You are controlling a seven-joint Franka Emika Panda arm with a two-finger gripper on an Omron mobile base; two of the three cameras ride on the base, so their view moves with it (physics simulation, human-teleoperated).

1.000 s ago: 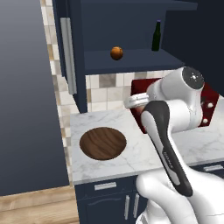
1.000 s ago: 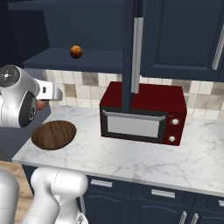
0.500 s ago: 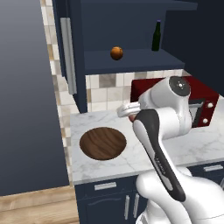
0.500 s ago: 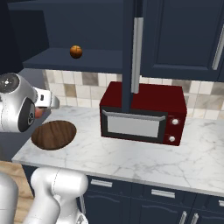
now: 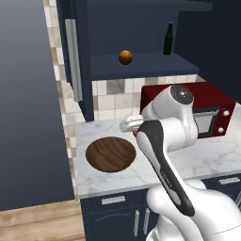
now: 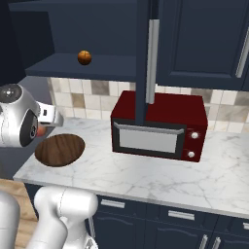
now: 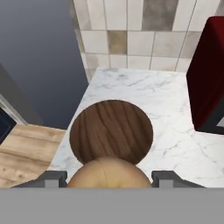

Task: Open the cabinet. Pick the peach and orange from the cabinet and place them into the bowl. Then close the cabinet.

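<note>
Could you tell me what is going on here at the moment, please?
The robot's gripper holds the peach between its fingers, above the counter, with the wooden bowl just ahead of it. The cabinet is open, and the orange sits on its shelf near a dark bottle. The bowl has no fruit in it yet.
</note>
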